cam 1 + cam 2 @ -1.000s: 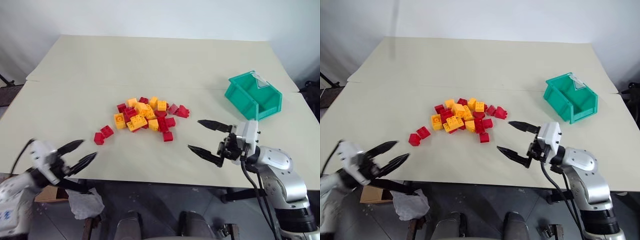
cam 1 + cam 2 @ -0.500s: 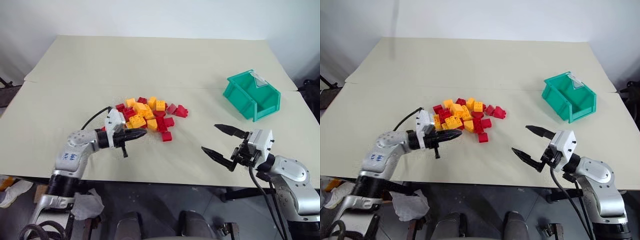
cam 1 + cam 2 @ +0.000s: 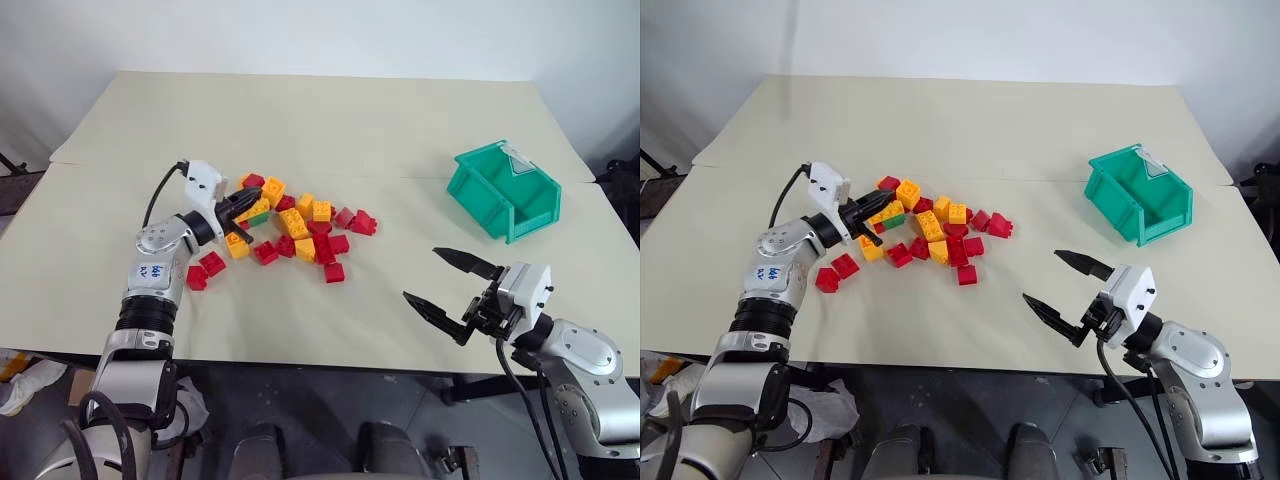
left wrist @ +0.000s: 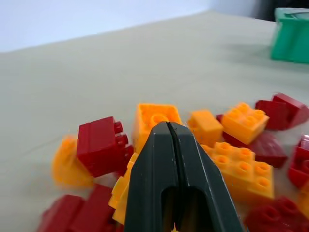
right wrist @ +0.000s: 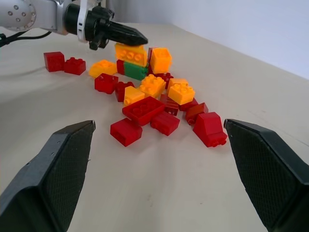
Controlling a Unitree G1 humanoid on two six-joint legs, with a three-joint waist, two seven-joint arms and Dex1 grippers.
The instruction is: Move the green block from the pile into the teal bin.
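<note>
one small white sticker (image 3: 152,271) on the left forearm, blue handwritten marks, maybe digits, too small to read for sure. no other text, labels or brands readable anywhere.

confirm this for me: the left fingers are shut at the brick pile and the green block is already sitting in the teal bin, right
Not quite. The green block is still in the pile, under a yellow brick, as the right wrist view shows. The left fingers are indeed shut beside it; the teal bin holds no brick.

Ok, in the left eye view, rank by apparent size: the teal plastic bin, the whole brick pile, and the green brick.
Largest to smallest:
1. Pile of red and yellow-orange studded bricks, widest spread.
2. Teal plastic open-topped bin.
3. Small green studded brick, mostly hidden under a yellow brick, so its full size is unsure.
</note>
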